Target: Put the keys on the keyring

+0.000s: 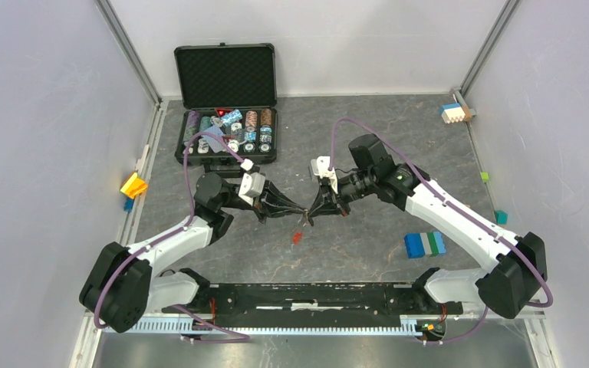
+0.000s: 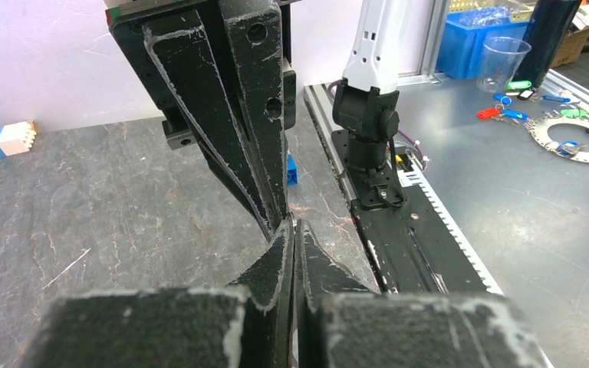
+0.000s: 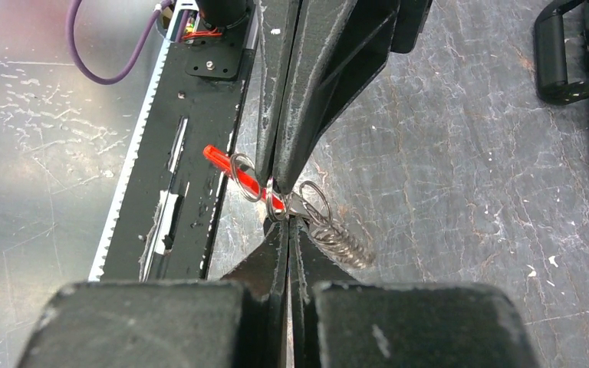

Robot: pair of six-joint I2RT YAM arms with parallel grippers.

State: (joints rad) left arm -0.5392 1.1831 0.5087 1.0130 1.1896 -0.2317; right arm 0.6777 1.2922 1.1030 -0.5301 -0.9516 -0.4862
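Keyring [image 3: 222, 159]: hangs where your two arms meet, red tag's long axis slanting downward | right gripper [image 3: 287, 226] clamped on its ring | left gripper [image 3: 276, 180] closed, tip-to-tip opposite, equally near, hold unclear | key not made out.

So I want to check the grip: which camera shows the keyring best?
Right wrist: the keyring sits mid-frame, red tag and silver rings clear. Top external shows it only as a small red speck; left wrist shows none of it.
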